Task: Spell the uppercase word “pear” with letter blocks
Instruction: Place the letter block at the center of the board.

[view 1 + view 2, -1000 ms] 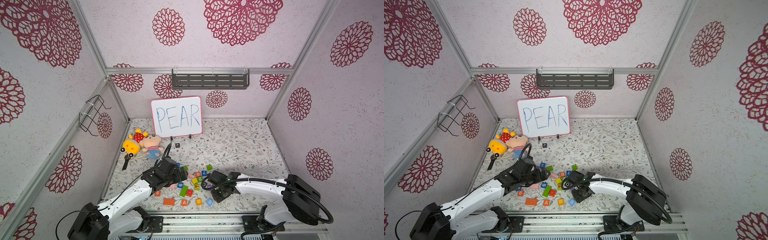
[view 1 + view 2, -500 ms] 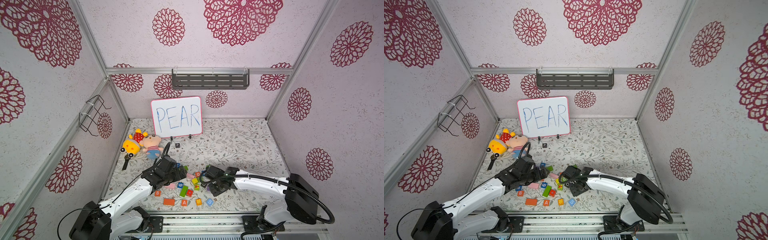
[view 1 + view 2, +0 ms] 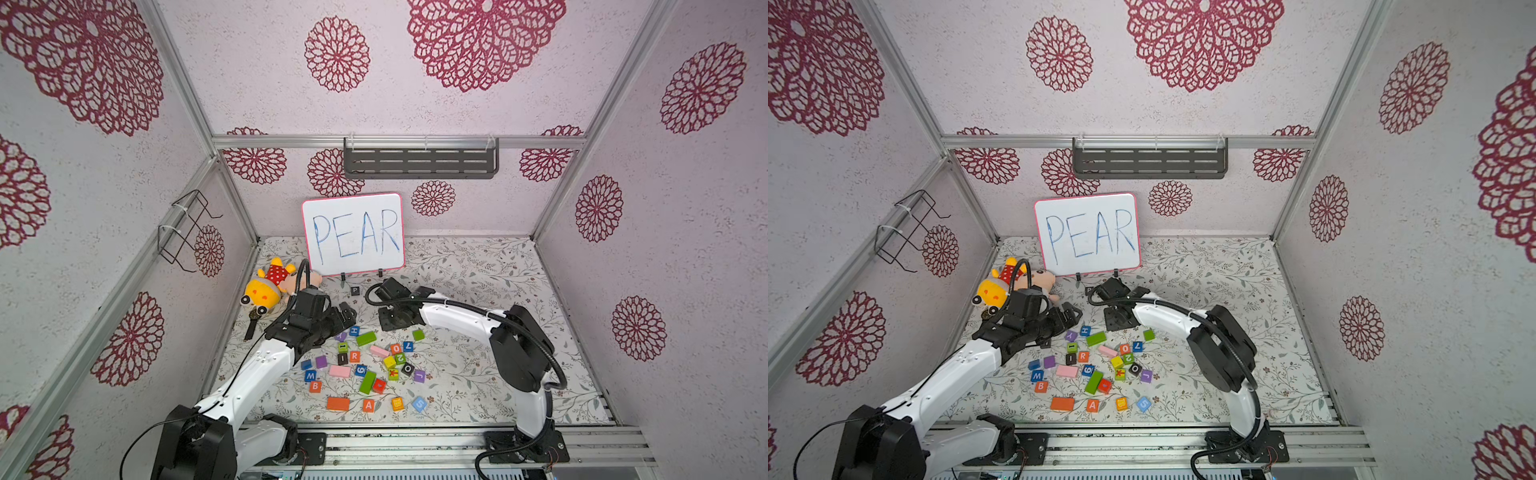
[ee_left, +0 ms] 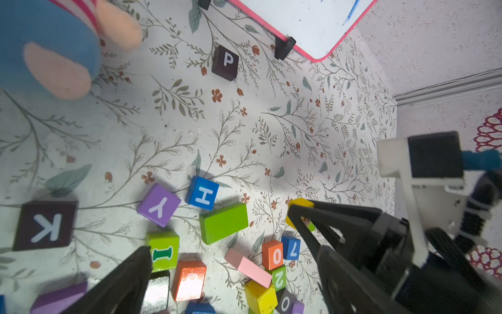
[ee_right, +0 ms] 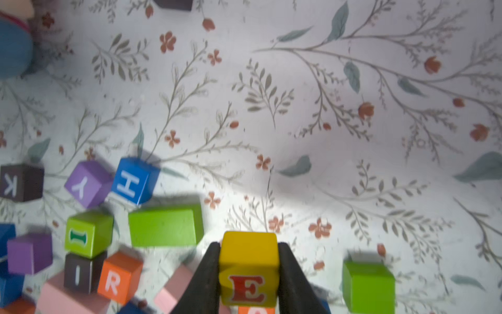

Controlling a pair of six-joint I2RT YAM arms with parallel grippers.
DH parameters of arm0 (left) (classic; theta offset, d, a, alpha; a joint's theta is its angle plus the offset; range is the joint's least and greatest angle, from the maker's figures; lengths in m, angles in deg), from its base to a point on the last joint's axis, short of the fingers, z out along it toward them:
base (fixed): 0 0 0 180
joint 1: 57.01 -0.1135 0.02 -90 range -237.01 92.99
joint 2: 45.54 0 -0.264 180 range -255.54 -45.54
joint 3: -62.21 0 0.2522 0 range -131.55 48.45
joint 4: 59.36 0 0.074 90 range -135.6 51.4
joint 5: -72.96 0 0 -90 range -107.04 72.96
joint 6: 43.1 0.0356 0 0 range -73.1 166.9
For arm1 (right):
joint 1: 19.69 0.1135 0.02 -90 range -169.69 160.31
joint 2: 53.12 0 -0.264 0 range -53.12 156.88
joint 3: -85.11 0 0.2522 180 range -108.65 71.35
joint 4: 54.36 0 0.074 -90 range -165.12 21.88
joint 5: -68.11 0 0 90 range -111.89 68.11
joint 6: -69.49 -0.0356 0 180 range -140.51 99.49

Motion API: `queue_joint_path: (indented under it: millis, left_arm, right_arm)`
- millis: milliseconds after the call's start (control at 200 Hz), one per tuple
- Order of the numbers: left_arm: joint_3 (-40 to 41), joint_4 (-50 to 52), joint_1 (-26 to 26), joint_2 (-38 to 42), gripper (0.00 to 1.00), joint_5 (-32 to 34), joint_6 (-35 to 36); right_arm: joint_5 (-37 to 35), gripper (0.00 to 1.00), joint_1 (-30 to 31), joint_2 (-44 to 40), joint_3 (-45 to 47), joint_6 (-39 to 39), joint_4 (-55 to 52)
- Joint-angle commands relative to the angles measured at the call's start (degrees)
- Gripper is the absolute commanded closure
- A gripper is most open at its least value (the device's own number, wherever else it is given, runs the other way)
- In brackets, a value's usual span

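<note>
My right gripper is shut on the yellow E block, its red E facing the wrist camera. In both top views this gripper hangs over bare mat behind the heap, hiding the block. The black P block stands just before the whiteboard. The orange-red R block sits in the heap. The orange A block lies near the front edge. My left gripper is open with nothing in it, left of the right one.
A whiteboard reading PEAR leans on the back wall. Plush toys and a watch lie at the back left. Several other blocks crowd the middle front, among them a green oblong and an amber E cube.
My right gripper has closed on the yellow E block and carried it from the heap back and left, toward the P block. The left gripper has shifted a little toward the back.
</note>
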Motion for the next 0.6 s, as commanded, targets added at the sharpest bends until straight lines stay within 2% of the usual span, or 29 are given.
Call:
queue_joint_path:
  millis: [0,195,595]
  left_arm:
    - [-1.7,0.2,-1.48,-2.02,0.02,-2.01,2.03]
    - [-4.03,0.1,-2.73,-5.54,0.02,-3.39,2.81]
    - [-6.32,-1.17,-3.3,-10.0,0.02,-4.46,3.05]
  right_arm:
    - [-1.79,0.79,-1.49,3.39,-6.34,-2.03,1.71]
    - [-4.52,0.81,-2.68,13.03,-19.58,-4.05,0.11]
    - [-3.8,0.82,-4.75,25.52,-37.31,-5.62,0.05]
